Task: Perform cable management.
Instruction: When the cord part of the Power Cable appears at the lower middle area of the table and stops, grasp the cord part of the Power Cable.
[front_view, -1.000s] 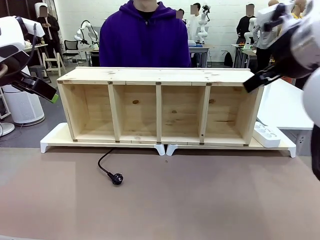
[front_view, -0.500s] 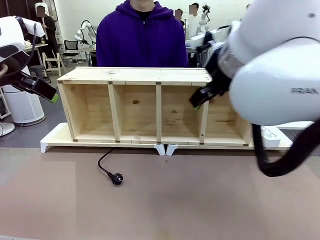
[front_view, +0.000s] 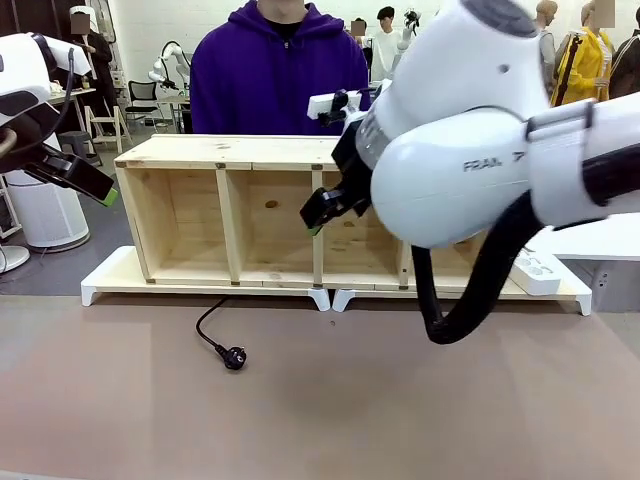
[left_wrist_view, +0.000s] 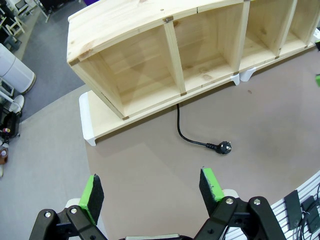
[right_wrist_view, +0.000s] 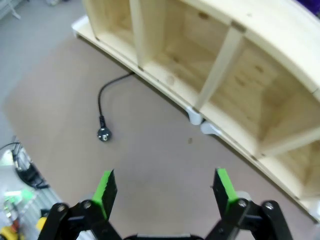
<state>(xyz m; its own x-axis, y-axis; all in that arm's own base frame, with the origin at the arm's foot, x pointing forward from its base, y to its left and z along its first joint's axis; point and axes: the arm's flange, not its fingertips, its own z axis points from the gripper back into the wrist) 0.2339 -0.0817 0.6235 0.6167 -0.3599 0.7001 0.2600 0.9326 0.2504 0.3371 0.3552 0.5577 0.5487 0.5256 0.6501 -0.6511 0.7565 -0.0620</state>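
front view, cable (front_view: 199, 327) runs out from shelf (front_view: 260, 150), plug (front_view: 234, 357) nearest, both jaws gaping empty

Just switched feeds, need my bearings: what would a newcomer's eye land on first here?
The right arm looms large across the front view, before the wooden shelf's right half, with the right pincer open above the table. On the table in front of the shelf lies the black cable, plug end free, running back to the shelf's base. The left pincer hangs open, high at the left.
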